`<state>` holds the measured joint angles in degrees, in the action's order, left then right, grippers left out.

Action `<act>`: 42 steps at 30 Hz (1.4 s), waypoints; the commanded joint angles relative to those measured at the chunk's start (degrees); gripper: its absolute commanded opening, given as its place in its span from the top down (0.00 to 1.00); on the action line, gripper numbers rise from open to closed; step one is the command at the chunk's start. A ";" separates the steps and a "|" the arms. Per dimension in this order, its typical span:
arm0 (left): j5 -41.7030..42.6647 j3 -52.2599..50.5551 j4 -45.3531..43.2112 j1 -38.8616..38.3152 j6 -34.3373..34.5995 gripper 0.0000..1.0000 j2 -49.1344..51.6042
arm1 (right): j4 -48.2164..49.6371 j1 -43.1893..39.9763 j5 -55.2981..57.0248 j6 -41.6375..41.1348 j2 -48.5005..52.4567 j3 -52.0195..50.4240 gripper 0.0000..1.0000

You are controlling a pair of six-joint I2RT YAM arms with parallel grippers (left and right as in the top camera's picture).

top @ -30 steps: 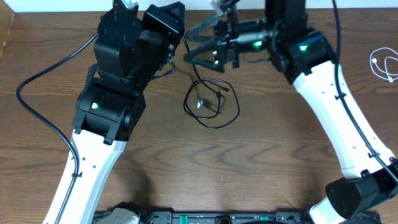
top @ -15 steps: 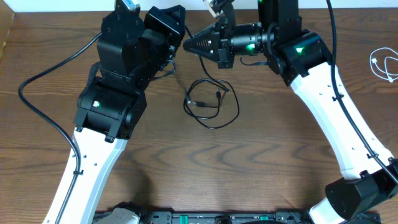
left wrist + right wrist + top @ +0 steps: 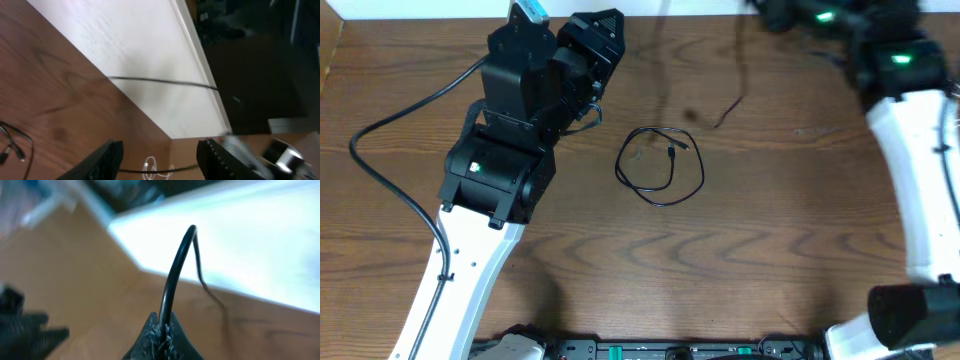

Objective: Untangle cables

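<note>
One black cable (image 3: 661, 168) lies in a loose loop on the brown table (image 3: 740, 260), its small plug ends inside the loop. My right gripper (image 3: 165, 330) is shut on another black cable (image 3: 175, 275). That cable shows as a blurred strand (image 3: 732, 95) hanging over the table's far side. My left gripper (image 3: 160, 162) is open, and a thin black strand (image 3: 165, 83) crosses the air beyond it. Far off between its fingers (image 3: 107, 160) lies a coiled white cable (image 3: 150, 164). The white cable does not show in the overhead view.
The left arm (image 3: 520, 110) stands over the far left of the table, with its thick black supply cable (image 3: 390, 130) looping off to the left. The right arm (image 3: 915, 150) runs down the right side. A white wall panel (image 3: 140, 65) borders the table's far edge.
My right gripper shut on a black cable by the left gripper, then swung fast up and right with it. My left gripper opened. The loop on the table stayed.
</note>
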<state>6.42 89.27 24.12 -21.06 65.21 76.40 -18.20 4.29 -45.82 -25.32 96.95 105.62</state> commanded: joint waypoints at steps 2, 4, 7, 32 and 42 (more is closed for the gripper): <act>-1.18 -0.07 1.62 0.26 -4.35 0.47 0.57 | 0.57 -10.75 0.20 -7.52 -7.34 0.24 0.99; -1.40 -0.09 2.71 0.26 -4.37 0.47 0.79 | -0.96 -14.73 0.24 -7.43 -8.28 0.24 0.99; -1.57 -0.09 3.74 0.26 -5.22 0.47 1.25 | -5.14 -21.44 0.50 -5.81 -8.55 0.24 0.99; -1.55 -0.09 7.34 0.24 -13.40 0.42 5.60 | -21.84 -38.16 42.34 6.54 11.26 0.24 0.46; -1.55 -0.09 7.37 0.24 -19.78 0.42 5.60 | -22.67 -39.36 28.04 3.65 8.28 0.26 0.01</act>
<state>5.61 89.27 31.51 -21.06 49.25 81.67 -40.42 -35.07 -13.67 -19.94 109.27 105.51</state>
